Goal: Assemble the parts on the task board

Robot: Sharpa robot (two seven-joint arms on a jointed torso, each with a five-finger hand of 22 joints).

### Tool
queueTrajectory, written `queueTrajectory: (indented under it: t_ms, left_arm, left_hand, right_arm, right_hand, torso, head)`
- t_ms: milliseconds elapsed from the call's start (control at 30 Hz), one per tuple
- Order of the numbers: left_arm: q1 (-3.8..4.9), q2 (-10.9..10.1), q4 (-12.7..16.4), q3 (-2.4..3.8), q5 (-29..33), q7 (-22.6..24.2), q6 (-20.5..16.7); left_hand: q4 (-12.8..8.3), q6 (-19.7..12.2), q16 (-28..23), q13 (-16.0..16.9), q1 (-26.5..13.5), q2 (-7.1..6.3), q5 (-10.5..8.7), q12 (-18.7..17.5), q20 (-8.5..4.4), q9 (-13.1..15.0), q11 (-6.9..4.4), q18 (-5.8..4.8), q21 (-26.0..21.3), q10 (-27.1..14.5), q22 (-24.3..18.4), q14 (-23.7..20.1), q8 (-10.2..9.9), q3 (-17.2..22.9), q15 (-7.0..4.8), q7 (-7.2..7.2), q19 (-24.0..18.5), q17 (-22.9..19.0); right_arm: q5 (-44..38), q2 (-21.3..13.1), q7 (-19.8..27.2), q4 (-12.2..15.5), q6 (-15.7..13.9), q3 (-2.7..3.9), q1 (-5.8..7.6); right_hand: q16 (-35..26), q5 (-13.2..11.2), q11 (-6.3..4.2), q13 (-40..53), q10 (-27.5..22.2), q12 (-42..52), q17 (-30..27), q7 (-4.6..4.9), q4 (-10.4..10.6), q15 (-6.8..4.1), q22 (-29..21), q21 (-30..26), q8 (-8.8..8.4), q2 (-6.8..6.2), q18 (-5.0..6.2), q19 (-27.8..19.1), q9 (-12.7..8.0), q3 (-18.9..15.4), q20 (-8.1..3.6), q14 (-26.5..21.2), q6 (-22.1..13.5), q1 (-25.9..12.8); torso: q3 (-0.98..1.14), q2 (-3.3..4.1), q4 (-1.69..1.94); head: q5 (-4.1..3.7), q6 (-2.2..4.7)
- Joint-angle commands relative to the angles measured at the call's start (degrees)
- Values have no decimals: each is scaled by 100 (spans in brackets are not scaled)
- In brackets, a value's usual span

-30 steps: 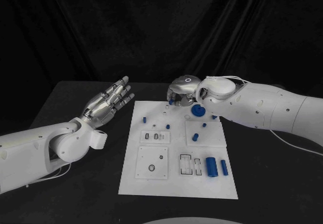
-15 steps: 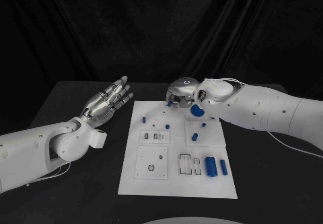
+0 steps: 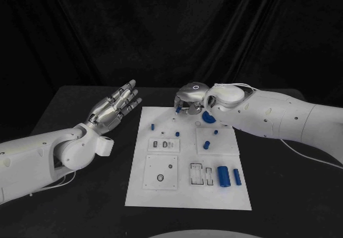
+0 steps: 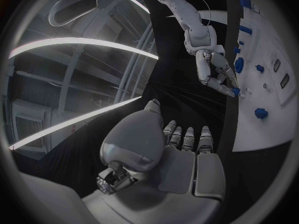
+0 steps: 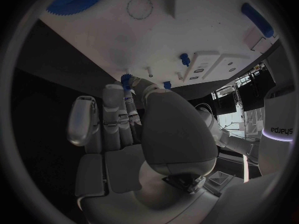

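Observation:
The white task board (image 3: 186,198) lies in the middle of the black table. My right hand (image 3: 192,98) hangs fingers-down over the board's far edge and pinches a small blue part (image 3: 177,109) at its fingertips; the right wrist view shows the same blue part (image 5: 126,79) between thumb and finger, just above the board (image 5: 124,35). A blue gear (image 3: 208,117) stands on the board beside that hand. My left hand (image 3: 114,106) is raised off the board's left side, fingers spread, holding nothing. In the left wrist view the right hand (image 4: 215,72) shows with the part (image 4: 235,90).
Small blue pegs (image 3: 153,127) (image 3: 207,145) stand on the board's middle. A thick blue cylinder (image 3: 223,177) and a thinner one (image 3: 237,177) lie at its near right, next to slotted insets (image 3: 200,175). Black cloth covers the table around the board.
My right hand and forearm have crept slightly to the left along the board's far edge, carrying the small blue part. The left hand has stayed still.

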Motion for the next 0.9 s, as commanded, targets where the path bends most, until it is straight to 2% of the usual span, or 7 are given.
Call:
queueTrajectory:
  t_ms: [33, 333, 700, 767, 833, 867, 900]
  left_arm:
    - [13, 18, -1, 5, -18, 142, 100]
    - [13, 36, -11, 5, -18, 119, 121]
    - [12, 67, -29, 5, -18, 83, 166]
    - [12, 64, -28, 5, -18, 76, 172]
    - [12, 59, -28, 5, -18, 71, 175]
    - [12, 56, -28, 5, -18, 69, 175]
    - [12, 50, -28, 5, -18, 66, 175]
  left_hand:
    - [1, 15, -21, -7, 37, 46, 32, -38, 41, 5, 21, 54, -34, 2, -10, 2, 26, 31, 40, 17, 4, -9]
    - [3, 18, -21, -7, 40, 49, 34, -38, 45, 5, 18, 54, -34, 2, -10, 2, 27, 40, 50, 21, 4, -9]
    - [6, 52, -21, -7, 48, 55, 48, -38, 61, 11, 36, 52, -34, 2, -10, 2, 39, 67, 77, 51, 4, -9]
    - [7, 76, -21, -7, 52, 57, 55, -38, 67, 15, 49, 51, -34, 2, -10, 2, 48, 82, 91, 68, 4, -9]
    - [7, 87, -21, -7, 55, 58, 60, -38, 70, 17, 57, 51, -34, 2, -10, 2, 53, 90, 96, 77, 4, -9]
    - [7, 92, -21, -7, 56, 58, 61, -38, 71, 18, 59, 51, -34, 2, -10, 2, 55, 93, 97, 79, 4, -9]
    - [7, 98, -21, -7, 57, 58, 63, -38, 73, 19, 62, 50, -34, 2, -10, 2, 57, 96, 98, 83, 4, -9]
  right_arm:
    - [-8, 43, -26, -59, -117, 3, -36]
    - [-8, 151, -58, -199, -118, 3, -71]
    - [-20, 220, -239, -286, 83, 4, -106]
    - [-24, 218, -269, -289, 105, 4, -110]
    - [-26, 201, -283, -280, 97, 4, -112]
    - [-27, 193, -285, -274, 85, 4, -113]
    - [-28, 172, -281, -260, 47, 4, -113]
  right_hand:
    - [38, 23, 10, -6, -45, -20, -5, -2, 4, 15, 4, 9, -29, -42, -104, 0, -7, 49, 28, -25, -42, -10]
    - [34, 50, 26, -7, -112, -23, -23, -7, -4, 29, 1, -1, -60, -43, -100, -19, -12, 77, 43, -57, -81, -5]
    - [-43, 49, 102, -4, -574, -17, -191, -23, -54, 59, -84, -131, -112, -81, -61, -187, -79, 154, 76, -288, -462, -23]
    - [-92, 35, 133, -10, -824, -21, -271, -51, -81, 19, -123, -184, -118, -96, -40, -244, -112, 153, 51, -363, -624, -26]
    - [-157, -55, 167, -6, -1353, -13, -388, -212, -139, 5, -180, -273, -116, -97, -21, -329, -235, 54, 26, -472, -1150, -48]
    - [-169, -67, 167, -7, -1396, -15, -405, -216, -144, 3, -194, -289, -118, -96, -18, -342, -246, 40, 28, -485, -1189, -51]
    - [-226, -157, 167, -1, -1671, -6, -494, -234, -165, -5, -248, -362, -114, -78, -6, -405, -313, -58, 39, -558, -1436, -75]
  torso:
    - [0, 5, 5]
    - [0, 2, 1]
    - [0, 1, 5]
    - [-4, -1, -1]
    - [-8, -3, -3]
    - [-8, -4, -4]
    - [-8, -5, -6]
  head:
    - [-8, -17]
    - [-3, -18]
    - [-33, -18]
    - [-27, -16]
    - [-22, -18]
    - [-18, -18]
    - [-14, -18]
